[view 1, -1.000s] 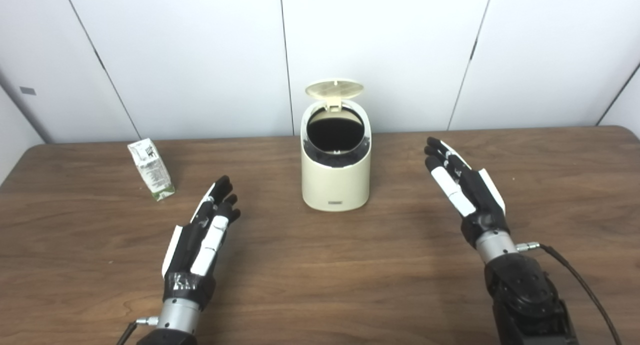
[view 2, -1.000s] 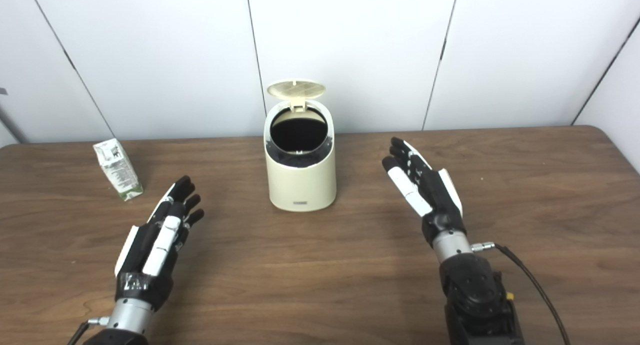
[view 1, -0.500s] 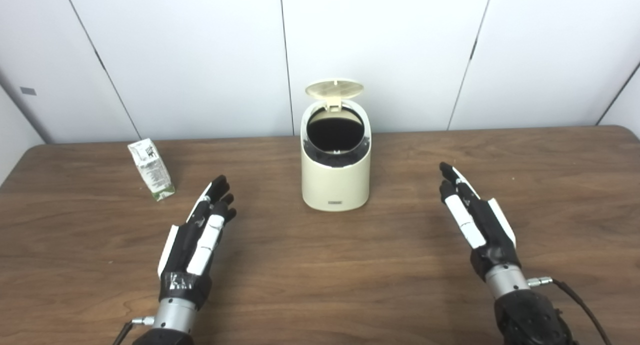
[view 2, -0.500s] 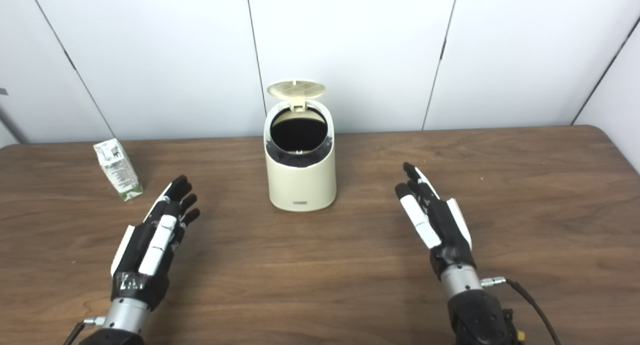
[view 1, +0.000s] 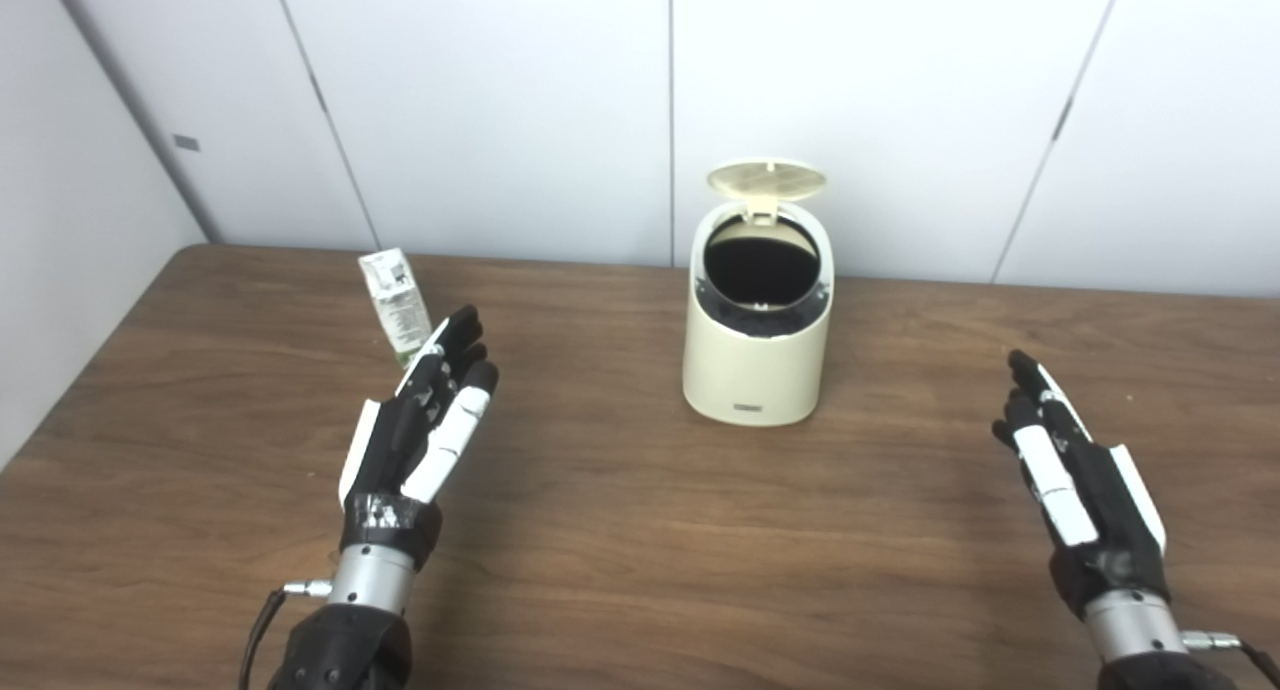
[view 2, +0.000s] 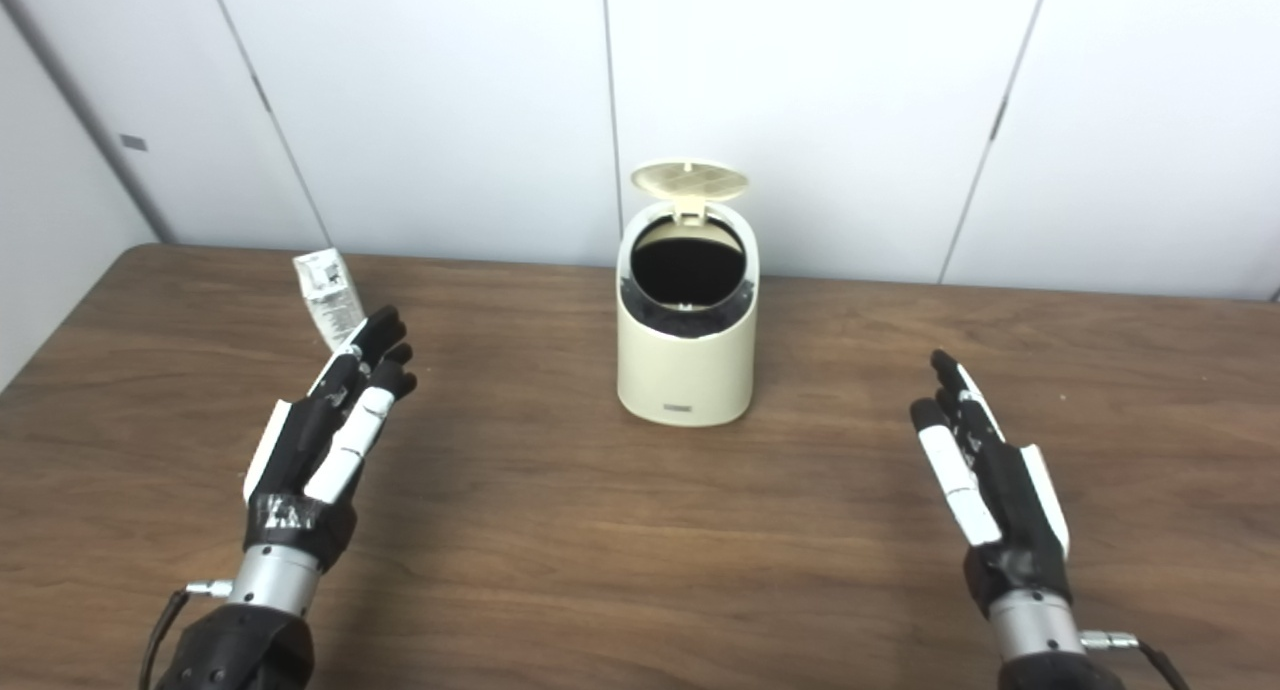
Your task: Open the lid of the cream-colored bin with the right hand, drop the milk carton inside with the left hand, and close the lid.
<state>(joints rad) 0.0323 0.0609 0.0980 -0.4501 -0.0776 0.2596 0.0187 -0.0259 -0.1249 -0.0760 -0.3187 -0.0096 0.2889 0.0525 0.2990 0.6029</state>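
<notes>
The cream-colored bin (view 1: 757, 360) stands on the wooden table (view 1: 620, 530) with its round lid (view 1: 766, 178) tipped up at the back and its dark inside showing. A small white and green milk carton (view 1: 397, 304) stands upright at the far left. My left hand (view 1: 420, 435) is open, fingers stretched out, its fingertips just in front of the carton and partly covering its lower edge. My right hand (view 1: 1080, 490) is open near the table's front right, well away from the bin and holding nothing.
White wall panels (view 1: 520, 100) close off the back of the table, and a wall runs along the left side (view 1: 60, 220). The table's left edge (view 1: 90, 370) lies not far from the carton. A cable (view 1: 262, 620) trails from my left wrist.
The camera has turned left, shifting the whole scene right. My left hand has moved forward toward the carton. My right hand has drawn back toward the table's front edge.
</notes>
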